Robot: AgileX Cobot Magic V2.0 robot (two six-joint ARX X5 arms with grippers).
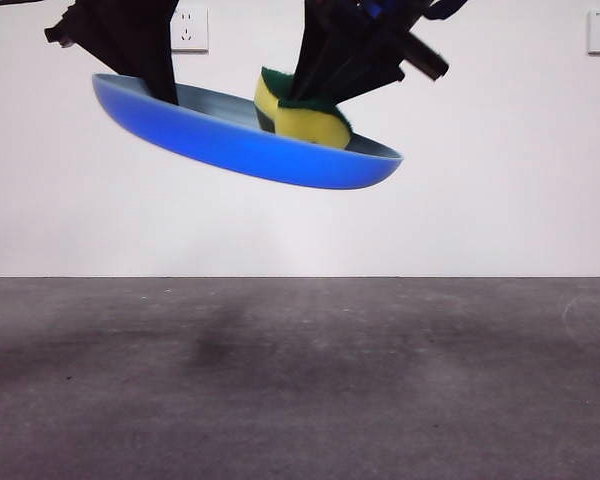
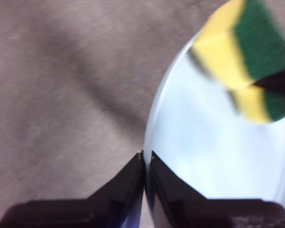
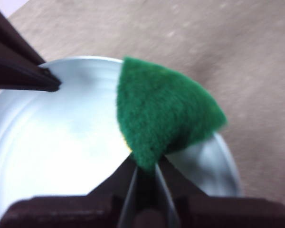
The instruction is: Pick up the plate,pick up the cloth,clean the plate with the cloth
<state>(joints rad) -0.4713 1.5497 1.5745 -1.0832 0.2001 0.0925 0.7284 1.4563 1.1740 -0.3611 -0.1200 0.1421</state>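
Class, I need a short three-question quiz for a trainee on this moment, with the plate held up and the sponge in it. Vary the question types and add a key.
1. True or false: the plate rests flat on the table.
2. The left gripper is shut on: A) the plate's rim, B) the sponge, C) nothing.
3. Fill in: the right gripper holds the sponge, whose upper face is ____ in colour.

Key: 1. false, it hangs tilted in the air; 2. A; 3. green.
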